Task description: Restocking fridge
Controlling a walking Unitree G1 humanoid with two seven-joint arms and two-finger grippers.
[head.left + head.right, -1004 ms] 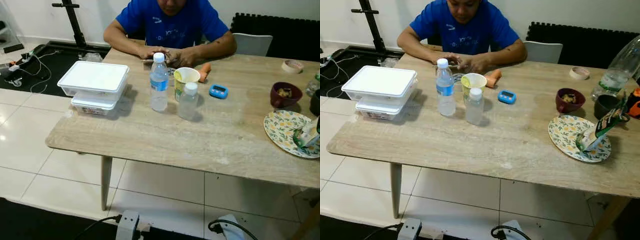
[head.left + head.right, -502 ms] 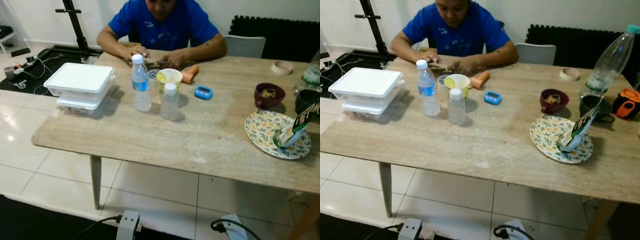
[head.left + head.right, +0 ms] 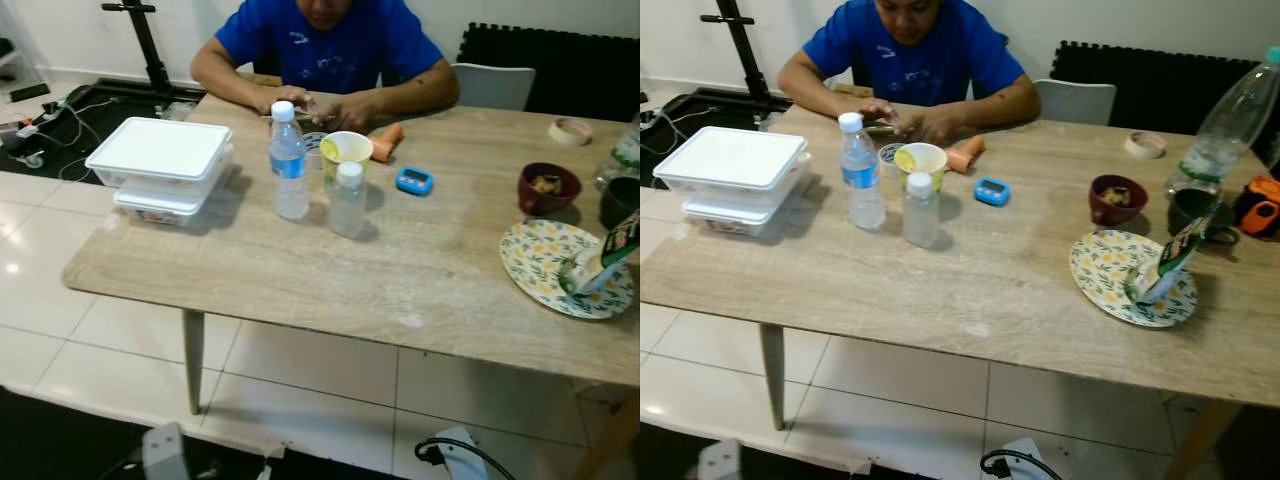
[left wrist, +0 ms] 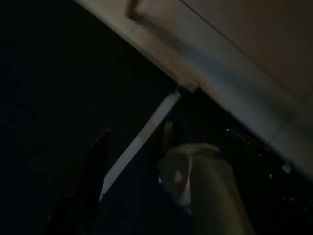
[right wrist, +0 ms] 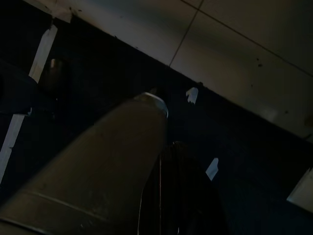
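Wooden tabletop (image 3: 420,280) ahead carries upright water bottle (image 3: 289,160) and stacked containers (image 3: 160,170) left of centre, favouring left arm; gripper openings cannot be told.

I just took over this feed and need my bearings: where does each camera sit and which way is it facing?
Left eye view: on the head, looking down at the wooden table with a person seated opposite.
Right eye view: the head's other eye, same scene; both share the labelled water bottle and stacked white containers.
Left wrist view: on the hanging left arm, facing dark floor.
Right wrist view: on the right arm, facing floor tiles and dark mat.
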